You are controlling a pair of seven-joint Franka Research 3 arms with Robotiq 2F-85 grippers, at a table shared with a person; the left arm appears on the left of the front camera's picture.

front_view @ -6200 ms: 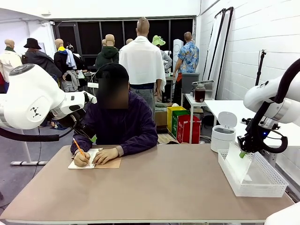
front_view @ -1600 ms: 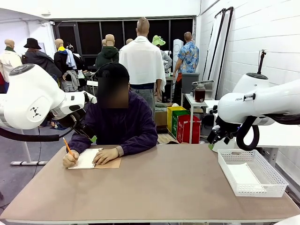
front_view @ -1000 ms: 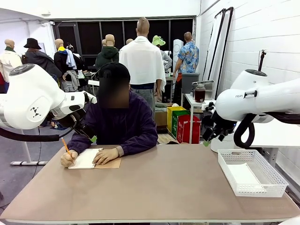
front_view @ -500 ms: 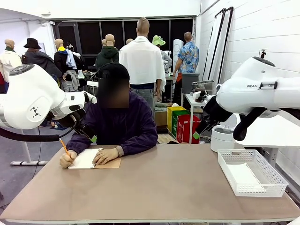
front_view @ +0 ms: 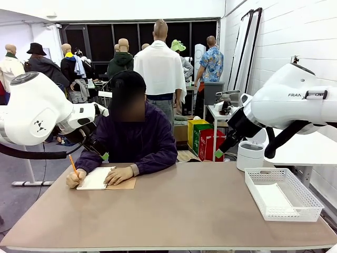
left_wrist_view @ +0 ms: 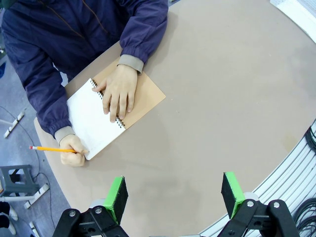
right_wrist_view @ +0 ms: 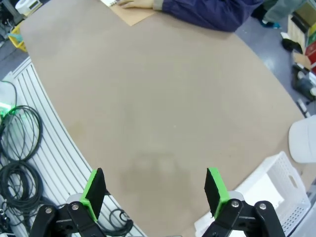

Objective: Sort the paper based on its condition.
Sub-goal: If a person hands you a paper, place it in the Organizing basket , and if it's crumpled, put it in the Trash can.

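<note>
Left gripper (left_wrist_view: 174, 190) fingers apart, right gripper (right_wrist_view: 154, 190) apart, paper (front_view: 274, 198) in white basket (front_view: 287, 215)

I count: one counter (front_view: 184, 216). One notebook (left_wrist_view: 98, 121), one pencil (left_wrist_view: 52, 148). One person at far side, two hands: pencil hand (left_wrist_view: 73, 157), flat hand (left_wrist_view: 117, 94). One basket (front_view: 295, 215); paper (front_view: 273, 197) inside, one sheet visible to me, can't tell if more lie under it. One lidded bin (front_view: 250, 154). Two tools: left tool (left_wrist_view: 174, 190), right tool (right_wrist_view: 154, 190). Four green pads, two per tool.
</note>
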